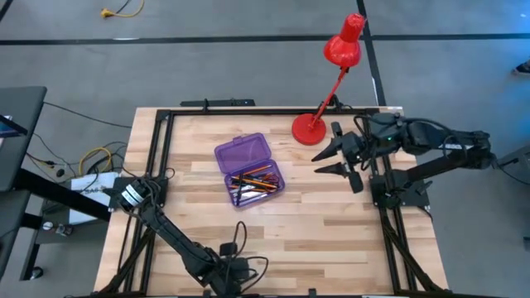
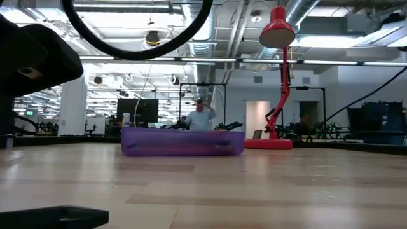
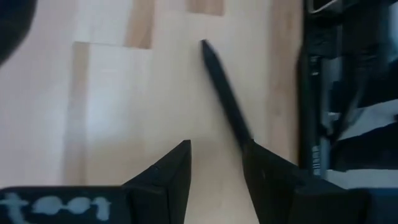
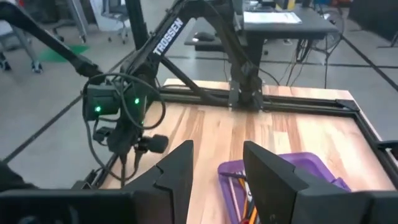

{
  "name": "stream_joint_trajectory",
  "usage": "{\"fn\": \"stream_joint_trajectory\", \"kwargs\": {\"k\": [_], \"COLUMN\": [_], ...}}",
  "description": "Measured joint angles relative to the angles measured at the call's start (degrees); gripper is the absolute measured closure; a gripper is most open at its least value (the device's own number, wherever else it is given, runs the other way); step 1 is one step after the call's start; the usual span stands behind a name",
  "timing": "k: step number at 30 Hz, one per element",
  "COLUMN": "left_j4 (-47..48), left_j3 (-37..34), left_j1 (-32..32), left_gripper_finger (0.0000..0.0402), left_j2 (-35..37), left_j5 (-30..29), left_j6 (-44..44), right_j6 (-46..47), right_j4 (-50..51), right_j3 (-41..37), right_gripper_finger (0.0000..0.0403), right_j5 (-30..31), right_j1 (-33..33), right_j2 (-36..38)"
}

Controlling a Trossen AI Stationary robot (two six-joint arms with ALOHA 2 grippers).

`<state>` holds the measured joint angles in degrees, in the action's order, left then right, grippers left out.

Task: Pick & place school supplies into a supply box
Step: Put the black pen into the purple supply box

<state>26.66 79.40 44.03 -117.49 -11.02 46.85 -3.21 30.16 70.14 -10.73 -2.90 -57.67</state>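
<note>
The supply box [image 1: 250, 170] lies open mid-table, a translucent purple case with its lid folded toward the far-left. Orange pencils and dark pens [image 1: 255, 180] lie in its tray. The low view shows the box [image 2: 182, 142] side-on, and it shows past my right fingers [image 4: 292, 171]. My right gripper [image 1: 331, 161] hovers open to the right of the box, fingers [image 4: 217, 152] pointing at it. My left gripper [image 1: 232, 269] is at the table's near edge, pointing down and partly open [image 3: 217, 162]. A slim black pen [image 3: 224, 93] lies flat on the wood beside one fingertip. No scissors show. My left gripper comes from above with its fingers partly open. One fingertip [image 3: 258, 155] stands at the end of the black pen [image 3: 244, 135], which lies flat on the table and runs away from the finger. Whether the finger touches the pen I cannot tell.
A red desk lamp [image 1: 319, 116] stands on its round base at the far side, right of the box, close to my right gripper. Black frame rails [image 1: 157, 157] run along the table's edges, and one rail [image 3: 323, 93] lies close beside the pen. A person [image 2: 202, 116] shows far behind the table.
</note>
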Motion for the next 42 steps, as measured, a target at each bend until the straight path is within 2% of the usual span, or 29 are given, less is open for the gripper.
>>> {"fn": "stream_joint_trajectory", "kwargs": {"k": [9,17,23,31,35,42], "left_j4": [-4.29,-5.59,-5.86,-0.91,6.89,10.73], "left_j3": [0.0,0.0,-0.04,0.47,0.5,0.42], "left_j1": [0.29,0.69,0.96,1.18,1.38,1.31], "left_gripper_finger": [0.0262,0.0225,0.0216,0.0233,0.025,0.0284], "left_j2": [0.0,-0.57,-1.87,-3.98,-3.87,-3.89], "left_j5": [0.67,0.46,-0.03,0.28,-3.34,-5.55], "left_j6": [3.28,3.11,2.16,3.9,5.31,4.19], "right_j6": [2.44,2.78,2.81,3.31,3.7,2.76], "right_j4": [-3.56,-3.67,-3.68,-4.38,-4.54,-6.12], "right_j3": [-5.03,-5.09,-5.11,-5.11,-5.11,-5.22], "right_gripper_finger": [0.0269,0.0269,0.0269,0.0269,0.0269,0.0269], "right_j5": [-0.59,-1.43,-1.45,-1.39,-1.41,-2.75], "right_j1": [-0.07,-0.07,-0.07,0.04,0.04,-0.77], "right_j2": [1.83,1.48,1.46,1.43,1.44,0.43]}}
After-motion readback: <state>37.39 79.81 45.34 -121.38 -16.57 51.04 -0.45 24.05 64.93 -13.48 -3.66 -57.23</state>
